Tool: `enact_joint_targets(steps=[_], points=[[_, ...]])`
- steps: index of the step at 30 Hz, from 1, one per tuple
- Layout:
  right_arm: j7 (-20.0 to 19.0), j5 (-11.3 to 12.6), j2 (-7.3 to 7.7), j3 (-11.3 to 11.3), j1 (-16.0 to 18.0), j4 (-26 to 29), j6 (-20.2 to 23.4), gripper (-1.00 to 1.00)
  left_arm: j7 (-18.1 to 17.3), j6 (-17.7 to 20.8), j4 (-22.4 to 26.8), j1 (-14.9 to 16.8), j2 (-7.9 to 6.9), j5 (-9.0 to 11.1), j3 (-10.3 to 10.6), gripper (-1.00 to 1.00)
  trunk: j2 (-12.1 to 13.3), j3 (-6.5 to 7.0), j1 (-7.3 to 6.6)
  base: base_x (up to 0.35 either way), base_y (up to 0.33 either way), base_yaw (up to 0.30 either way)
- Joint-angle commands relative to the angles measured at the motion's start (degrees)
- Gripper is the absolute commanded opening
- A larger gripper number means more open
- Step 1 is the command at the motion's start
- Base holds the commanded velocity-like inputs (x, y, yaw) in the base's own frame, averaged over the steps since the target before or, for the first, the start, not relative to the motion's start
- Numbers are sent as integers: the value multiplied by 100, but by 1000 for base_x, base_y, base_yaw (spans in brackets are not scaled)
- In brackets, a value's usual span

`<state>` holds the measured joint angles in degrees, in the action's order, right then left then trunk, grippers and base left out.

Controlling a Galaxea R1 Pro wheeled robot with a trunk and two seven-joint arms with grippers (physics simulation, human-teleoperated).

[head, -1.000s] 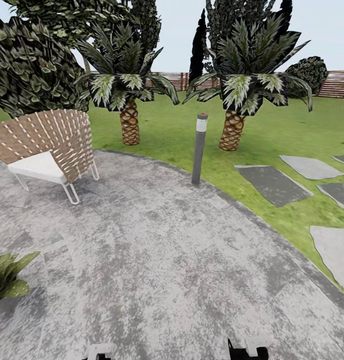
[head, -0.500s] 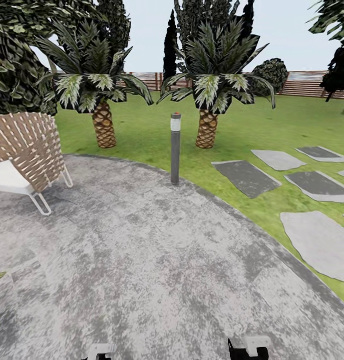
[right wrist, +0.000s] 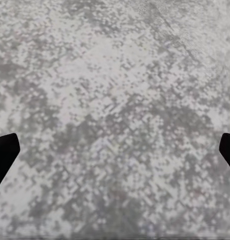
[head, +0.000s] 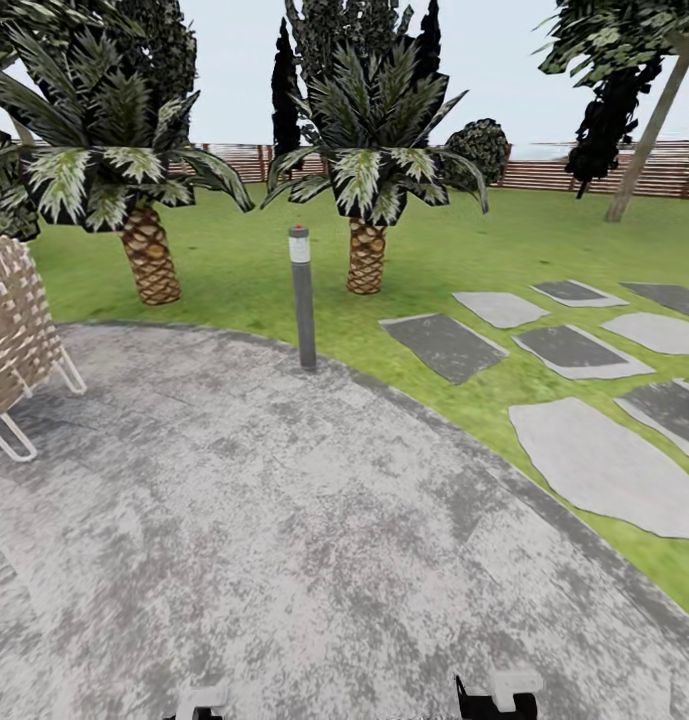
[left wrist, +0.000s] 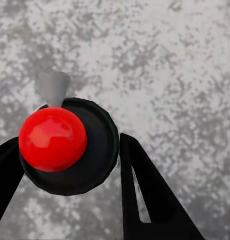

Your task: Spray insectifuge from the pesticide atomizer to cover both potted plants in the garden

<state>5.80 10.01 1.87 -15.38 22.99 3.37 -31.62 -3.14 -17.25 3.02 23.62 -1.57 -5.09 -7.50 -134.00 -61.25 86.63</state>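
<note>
In the left wrist view my left gripper (left wrist: 67, 150) is shut on the pesticide atomizer (left wrist: 89, 165), seen from above. It shows as a round dark body with a red spot (left wrist: 52, 139) and a pale grey nozzle (left wrist: 52, 86). A black finger (left wrist: 145, 190) presses against the body on each side. It hangs over the mottled-grey patio (head: 284, 520). My right gripper (right wrist: 115, 150) is open, its dark fingertips (right wrist: 3, 152) far apart above bare paving. The potted plants are out of view.
A grey bollard light (head: 303, 298) stands at the patio's edge. A woven chair (head: 14, 330) sits at the far left. Two scaly-trunked palms (head: 364, 190) grow on the lawn behind. Grey stepping slabs (head: 604, 460) lie to the right, with a brown slat fence (head: 584, 172) beyond.
The camera has swung to the right, so the whole scene has slid left. The green plant at the left edge has left the view and more stepping slabs show.
</note>
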Motion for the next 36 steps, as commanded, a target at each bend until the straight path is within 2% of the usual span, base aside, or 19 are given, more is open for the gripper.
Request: enact_joint_targets(steps=[1,36], points=[[17,46,2,-52,3,-3,-13,100,-20,-18,-3,2,-1,-53,-50,-100,-2,-4,-1,0,0,-300],[-22,45,7,-58,3,-11,-5,100,-20,-19,-3,2,-1,-53,-57,-100,-2,-4,-1,0,0,-300]])
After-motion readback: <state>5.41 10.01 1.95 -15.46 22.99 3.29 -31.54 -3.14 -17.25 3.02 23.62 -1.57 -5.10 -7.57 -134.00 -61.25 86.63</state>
